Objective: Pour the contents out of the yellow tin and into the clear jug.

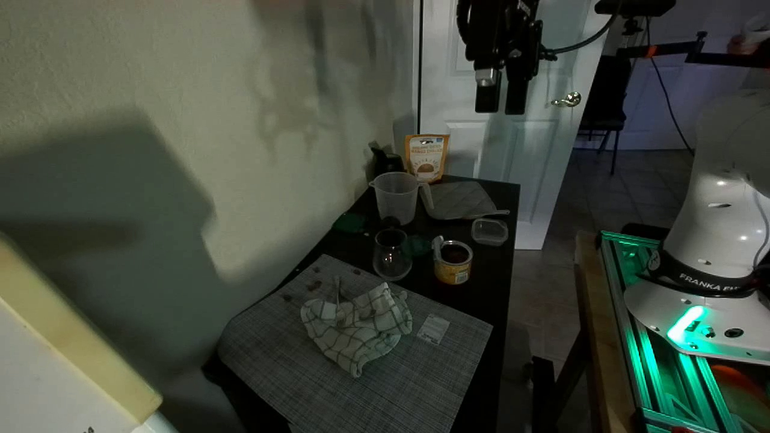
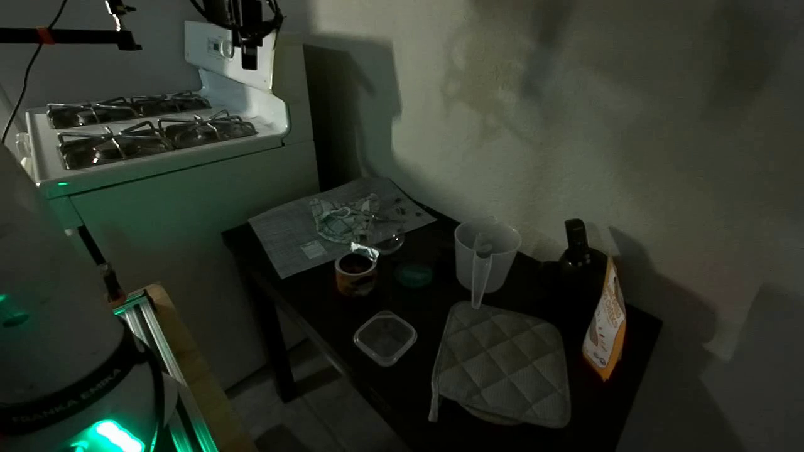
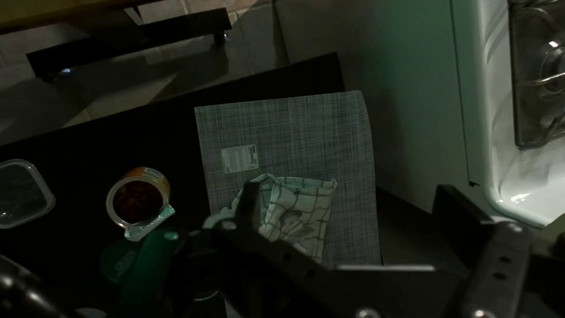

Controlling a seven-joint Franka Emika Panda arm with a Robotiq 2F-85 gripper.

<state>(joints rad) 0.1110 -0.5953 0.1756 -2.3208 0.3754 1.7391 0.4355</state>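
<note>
1. Here's the dark table [image 1: 493,273], long and nearly black.
2. Beside it, the white arm [image 1: 713,204], and there's the name: "FRANKA EMIKA", pale letters on a black band [image 2: 66,394].
3. Grey placemat [image 3: 344,145] next, spread over one end of the table.
4. Up high hangs the gripper [image 1: 502,102], its fingers parted wide.
5. The clear jug [image 1: 396,199] stands upright, see-through, flaring towards the rim.
6. Orange-and-white pouch [image 1: 426,157], upright at the opposite end, print too blurred to read.
7. And the yellow tin [image 1: 450,272]! Upright on the table, between placemat and low clear bowl [image 3: 24,194] in the wrist view, silvery lid [image 3: 150,223] peeled back, dark reddish lumps [image 3: 137,201] inside, pale label [image 1: 462,277] on its side.
8. Last, a white sticker [image 3: 239,159] on the placemat, its lettering illegible.
</note>
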